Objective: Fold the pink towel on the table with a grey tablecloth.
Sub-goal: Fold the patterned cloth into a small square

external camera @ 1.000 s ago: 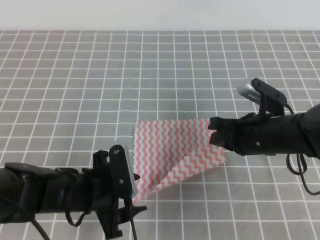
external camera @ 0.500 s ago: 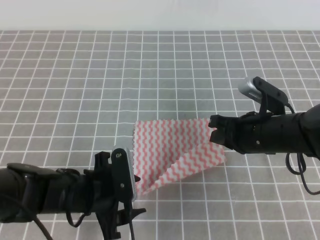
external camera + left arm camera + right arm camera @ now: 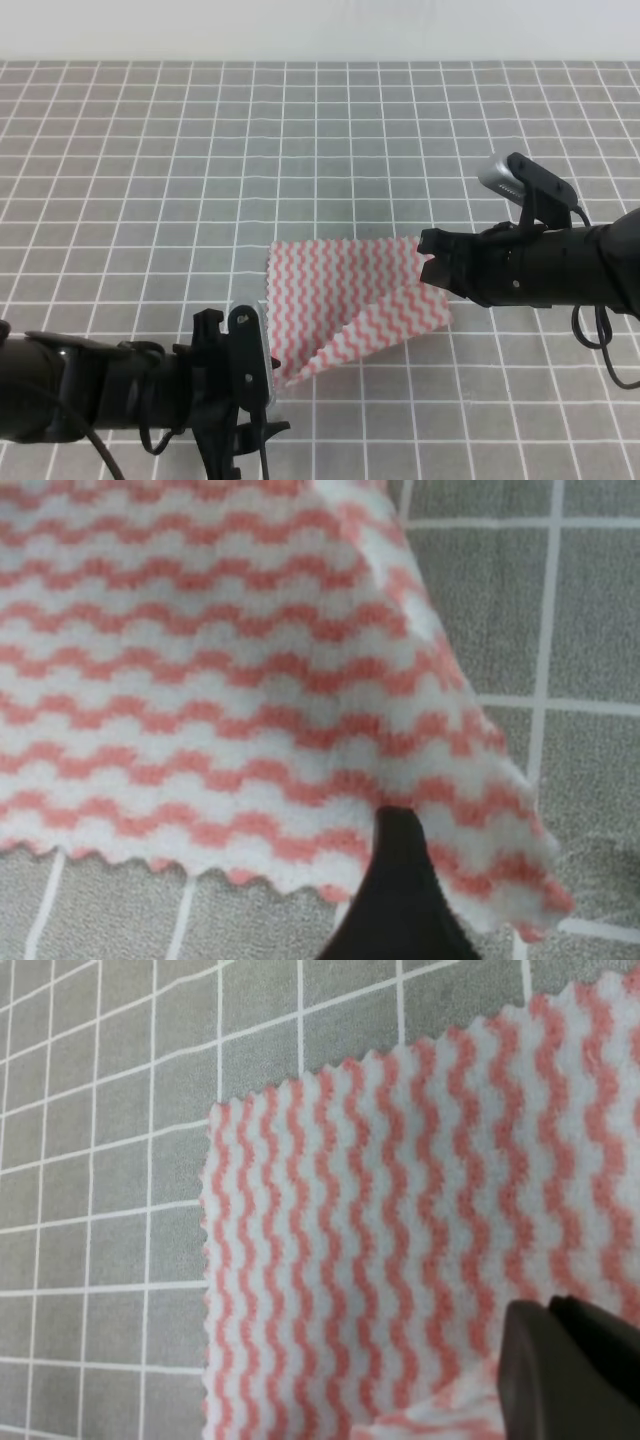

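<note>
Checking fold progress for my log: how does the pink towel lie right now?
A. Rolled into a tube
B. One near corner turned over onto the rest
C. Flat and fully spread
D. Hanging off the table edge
B: the pink towel shows a diagonal folded flap over its near right part, on the grey tablecloth.

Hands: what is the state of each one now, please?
Left hand: open at the pink towel's near corner.
Right hand: closed on the towel's far right corner.

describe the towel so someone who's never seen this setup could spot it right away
Start from the grey tablecloth with its white grid. Between the two black arms near the front lies the towel, a thin cloth with one corner folded over. It is the only pink-and-white zigzag-striped thing, with scalloped edges.
</note>
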`<action>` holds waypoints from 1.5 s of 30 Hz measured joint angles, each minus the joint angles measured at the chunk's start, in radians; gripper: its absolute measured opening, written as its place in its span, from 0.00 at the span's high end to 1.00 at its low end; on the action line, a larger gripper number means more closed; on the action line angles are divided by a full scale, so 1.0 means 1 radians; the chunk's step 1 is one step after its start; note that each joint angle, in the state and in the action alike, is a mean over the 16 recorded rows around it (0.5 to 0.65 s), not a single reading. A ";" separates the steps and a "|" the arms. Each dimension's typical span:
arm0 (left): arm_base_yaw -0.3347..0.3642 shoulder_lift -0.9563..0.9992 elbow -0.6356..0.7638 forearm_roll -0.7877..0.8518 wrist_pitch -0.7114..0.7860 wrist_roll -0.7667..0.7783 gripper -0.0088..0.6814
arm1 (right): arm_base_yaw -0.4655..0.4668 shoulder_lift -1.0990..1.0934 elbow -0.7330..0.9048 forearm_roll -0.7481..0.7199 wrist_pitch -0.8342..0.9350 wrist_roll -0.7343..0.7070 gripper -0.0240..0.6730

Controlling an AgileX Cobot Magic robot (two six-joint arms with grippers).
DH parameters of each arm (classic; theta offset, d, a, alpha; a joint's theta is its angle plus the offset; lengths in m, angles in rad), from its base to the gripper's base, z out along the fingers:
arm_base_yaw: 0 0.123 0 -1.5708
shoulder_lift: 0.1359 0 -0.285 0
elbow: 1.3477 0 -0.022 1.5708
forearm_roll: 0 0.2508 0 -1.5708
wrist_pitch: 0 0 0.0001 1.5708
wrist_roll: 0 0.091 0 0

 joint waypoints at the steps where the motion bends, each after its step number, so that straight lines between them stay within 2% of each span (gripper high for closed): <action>1: 0.000 0.003 0.000 -0.002 0.000 0.006 0.30 | 0.000 0.000 0.000 0.000 0.000 0.000 0.99; 8: 0.000 0.010 0.000 -0.006 0.000 0.026 0.32 | 0.000 -0.001 0.000 0.000 0.003 -0.001 0.99; 24: 0.000 0.008 0.001 -0.015 -0.011 0.025 0.63 | 0.000 0.003 0.000 0.000 0.002 -0.011 0.99; 31: 0.000 0.009 -0.001 -0.011 -0.024 0.025 0.66 | 0.000 0.001 0.000 0.005 0.003 -0.020 0.99; 45: 0.000 0.013 -0.032 -0.006 -0.041 0.024 0.66 | 0.000 0.001 0.000 0.031 -0.006 -0.028 0.99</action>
